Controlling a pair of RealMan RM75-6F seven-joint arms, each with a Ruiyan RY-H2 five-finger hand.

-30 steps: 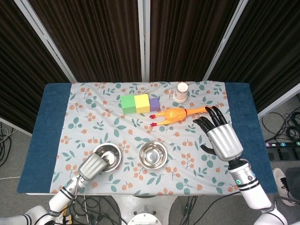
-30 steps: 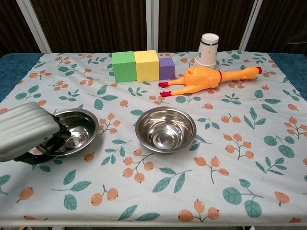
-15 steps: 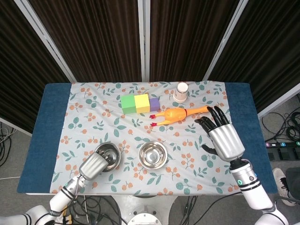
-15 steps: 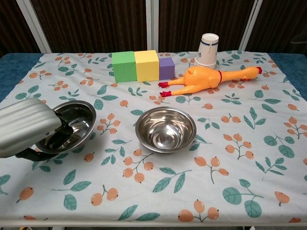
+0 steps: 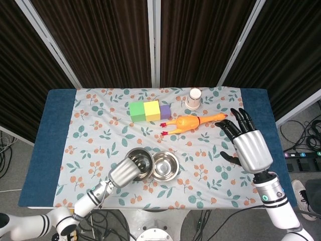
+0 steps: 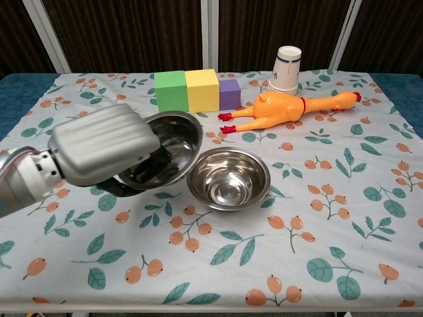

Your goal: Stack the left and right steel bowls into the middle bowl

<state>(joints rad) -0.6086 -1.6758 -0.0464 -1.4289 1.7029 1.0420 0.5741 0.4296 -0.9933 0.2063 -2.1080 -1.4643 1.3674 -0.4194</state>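
Over floral cloth point(image 6: 317, 218), left robot hand point(image 6: 102, 145) holds a tilted, shiny steel bowl point(image 6: 173, 137); right robot hand point(image 5: 248, 143) spread wide.

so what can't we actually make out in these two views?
- Left hand fingers on the lifted bowl: its own back hides them in the head view.
- Right hand: outside the chest view's frame.
- Third steel bowl: in neither view; only the lifted one and the middle bowl show.
- Paper cup print: too small.

Coloured blocks point(image 6: 196, 90), paper cup point(image 6: 286, 69), rubber chicken point(image 6: 289, 107) on floral cloth point(image 6: 344, 218).
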